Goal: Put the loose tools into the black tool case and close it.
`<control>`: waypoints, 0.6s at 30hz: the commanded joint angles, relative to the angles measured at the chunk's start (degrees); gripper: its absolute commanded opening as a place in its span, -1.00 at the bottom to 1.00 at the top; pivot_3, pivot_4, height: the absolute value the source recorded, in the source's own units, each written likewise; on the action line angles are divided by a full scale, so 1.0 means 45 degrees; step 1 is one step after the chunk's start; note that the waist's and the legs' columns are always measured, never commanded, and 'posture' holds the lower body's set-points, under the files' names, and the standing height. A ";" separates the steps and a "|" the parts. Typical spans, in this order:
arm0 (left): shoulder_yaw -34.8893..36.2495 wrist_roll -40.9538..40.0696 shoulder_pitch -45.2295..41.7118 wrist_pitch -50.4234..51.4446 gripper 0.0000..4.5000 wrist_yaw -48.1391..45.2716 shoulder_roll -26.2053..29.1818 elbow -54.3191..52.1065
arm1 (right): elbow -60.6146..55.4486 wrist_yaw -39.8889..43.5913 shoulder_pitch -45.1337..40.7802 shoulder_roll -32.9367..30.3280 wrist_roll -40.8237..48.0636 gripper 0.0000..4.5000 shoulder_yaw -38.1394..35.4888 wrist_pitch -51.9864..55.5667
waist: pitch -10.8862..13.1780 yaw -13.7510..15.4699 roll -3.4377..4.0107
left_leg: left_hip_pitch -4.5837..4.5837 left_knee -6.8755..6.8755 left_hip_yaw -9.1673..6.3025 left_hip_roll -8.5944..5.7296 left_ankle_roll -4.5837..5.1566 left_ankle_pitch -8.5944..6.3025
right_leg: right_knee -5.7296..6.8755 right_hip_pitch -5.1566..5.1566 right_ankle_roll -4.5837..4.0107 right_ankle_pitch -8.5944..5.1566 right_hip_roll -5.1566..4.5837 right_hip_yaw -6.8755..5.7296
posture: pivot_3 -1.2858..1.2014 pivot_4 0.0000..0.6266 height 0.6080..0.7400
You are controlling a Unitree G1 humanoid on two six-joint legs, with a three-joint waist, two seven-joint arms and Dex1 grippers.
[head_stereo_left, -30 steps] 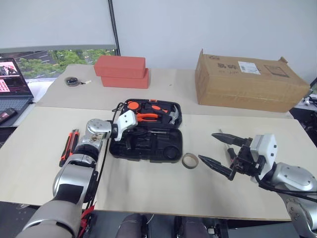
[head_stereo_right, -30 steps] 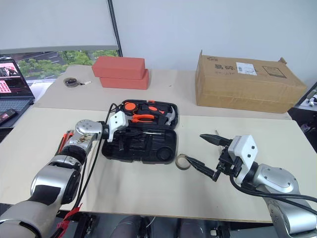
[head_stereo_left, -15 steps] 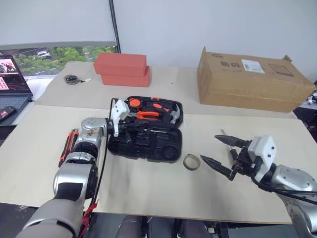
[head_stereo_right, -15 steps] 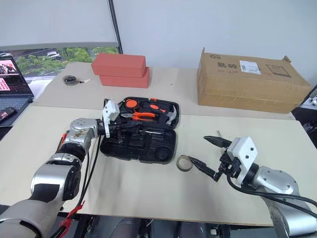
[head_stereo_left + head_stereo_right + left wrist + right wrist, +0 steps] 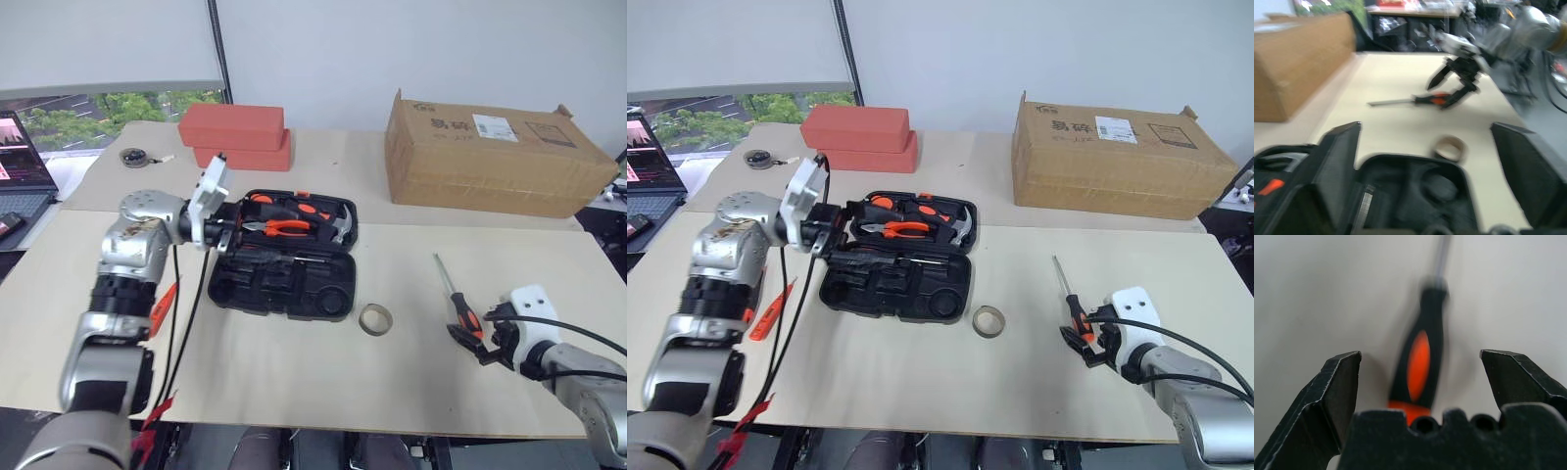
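My right claw (image 5: 1420,382) hangs spread wide over the table, its two black fingers (image 5: 1334,391) straddling the black-and-orange handle of a long-shafted screwdriver (image 5: 458,299) without touching it. My left claw (image 5: 223,233) is released and empty above the left end of the flat black plastic tool case (image 5: 284,255), which lies open mid-table, a small tape ring (image 5: 373,319) just beside its right corner.
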 commanded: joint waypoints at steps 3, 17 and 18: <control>-0.1355 -0.1184 0.0183 -0.0439 1.00 -0.0070 0.1362 -0.1505 | -0.0021 -0.0428 -0.0322 0.0168 -0.0024 0.69 -0.0412 0.0733 | 0.0000 0.0062 0.0005 | 0.0020 -0.0001 -0.0012 -0.0001 -0.0005 -0.0001 | -0.0020 -0.0009 -0.0065 -0.0039 -0.0001 -0.0002 | 0.03 -0.52 0.58; -0.0397 -0.0347 0.1462 -0.0706 1.00 0.0655 0.1731 -0.1189 | 0.0209 0.0028 -0.1997 -0.0316 -0.0962 -0.57 0.0705 -0.1148 | 0.0002 -0.0022 0.0018 | -0.0026 -0.0021 0.0011 -0.0012 0.0098 0.0060 | -0.0017 -0.0022 0.0004 0.0001 0.0067 0.0052 | 0.03 -0.52 0.58; -0.0218 -0.0331 0.1657 -0.0586 1.00 0.0872 0.1766 -0.1266 | 0.0339 0.0196 -0.2325 -0.0422 -0.1062 -0.57 0.0913 -0.1492 | 0.0005 -0.0040 0.0021 | -0.0023 -0.0022 0.0013 -0.0004 0.0093 0.0062 | -0.0018 -0.0023 0.0004 0.0001 0.0078 0.0060 | 0.03 -0.52 0.58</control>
